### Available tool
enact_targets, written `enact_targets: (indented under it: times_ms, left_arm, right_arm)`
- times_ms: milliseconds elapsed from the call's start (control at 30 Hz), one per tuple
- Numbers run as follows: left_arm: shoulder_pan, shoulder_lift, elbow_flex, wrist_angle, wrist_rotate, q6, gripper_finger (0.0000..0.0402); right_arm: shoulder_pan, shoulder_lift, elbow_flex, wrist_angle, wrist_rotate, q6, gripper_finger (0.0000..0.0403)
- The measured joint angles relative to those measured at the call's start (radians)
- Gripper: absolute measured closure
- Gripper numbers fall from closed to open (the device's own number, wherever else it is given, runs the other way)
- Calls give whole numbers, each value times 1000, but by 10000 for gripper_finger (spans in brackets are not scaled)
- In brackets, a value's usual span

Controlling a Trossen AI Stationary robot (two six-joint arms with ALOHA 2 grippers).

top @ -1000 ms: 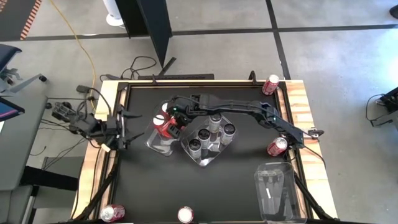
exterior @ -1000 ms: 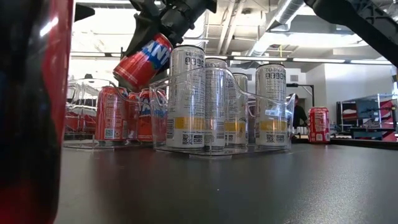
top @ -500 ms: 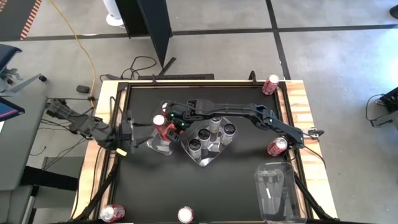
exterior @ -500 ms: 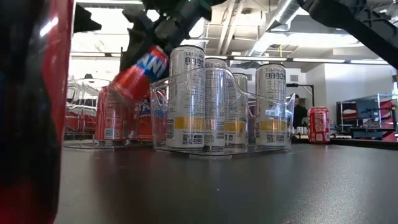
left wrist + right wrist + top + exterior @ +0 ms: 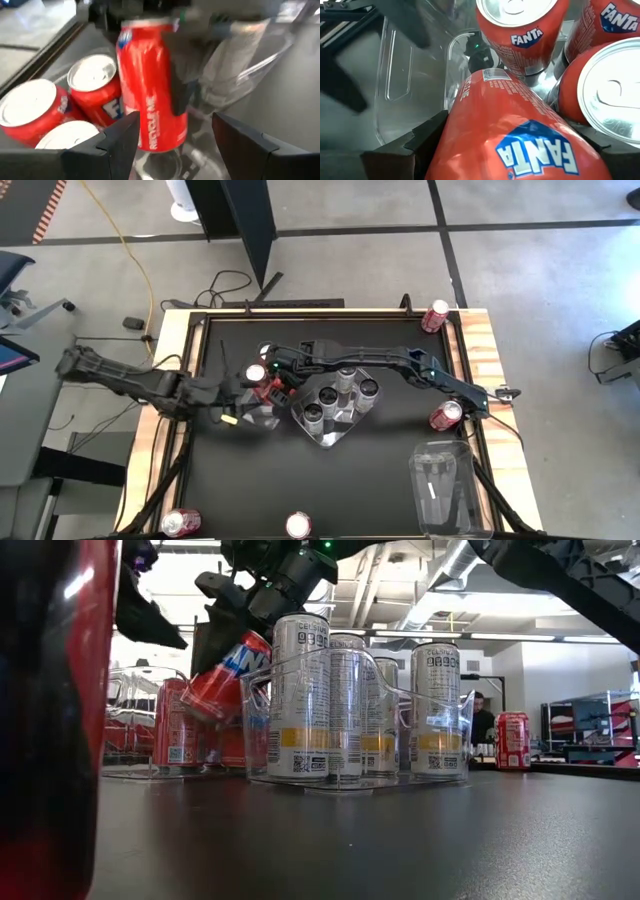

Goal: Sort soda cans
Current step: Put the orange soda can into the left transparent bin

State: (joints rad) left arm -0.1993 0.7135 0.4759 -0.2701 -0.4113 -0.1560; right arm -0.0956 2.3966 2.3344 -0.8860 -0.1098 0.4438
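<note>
My right gripper [image 5: 268, 375] is shut on a red soda can [image 5: 228, 665] and holds it tilted over the clear tray [image 5: 250, 418] at the table's left middle. Three red cans [image 5: 75, 95] stand in that tray. My left gripper [image 5: 248, 393] stands open at the tray's left side, higher than the held can's lower end [image 5: 159, 142], and touches nothing. Several silver-grey cans [image 5: 300, 700] stand upright in a second clear tray [image 5: 335, 438] at the centre. My right gripper pinches the red can's side walls [image 5: 457, 135] between its two fingers, one finger [image 5: 180, 95] reaching past the can's middle. The fingers come slanting down from the table's right and lie along the can, from its top end. The can hangs tilted, bottom end down inside the tray; I cannot tell whether it touches the tray floor.
Loose red cans stand at the far right corner [image 5: 435, 315], the right edge [image 5: 445, 416] and the near edge [image 5: 180, 523] [image 5: 298, 526]. An empty clear tray [image 5: 440, 490] stands at the near right. The near-edge can [image 5: 50, 720] blocks the low view's left.
My left gripper has swung toward the table's right and sunk, coming up to the tray with the red cans. My right gripper has sunk a little with the red can, whose lower end now dips among the cans in the tray.
</note>
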Motion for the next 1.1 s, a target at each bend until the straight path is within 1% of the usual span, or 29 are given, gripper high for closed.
enact_targets:
  times_ms: [67,233,400,600,833,933,1100]
  left_arm:
    - [25,35,0,10,21,2,159]
    - [66,103,0,99,87,42,159]
    - [100,155,-16,137,94,58,159]
    - [150,201,-31,198,139,64,159]
    - [162,220,-33,208,169,57,157]
    - [162,221,-34,215,175,56,143]
    - [161,221,-34,208,180,49,104]
  right_arm:
    - [0,0,0,0,0,0,87]
    - [1,0,0,-2,2,0,87]
    - [4,0,0,-11,5,-1,86]
    - [4,0,0,-27,9,-1,86]
    - [4,0,-1,-29,10,-5,86]
    - [4,0,-2,-32,10,-5,86]
    - [5,0,-2,-30,9,-8,86]
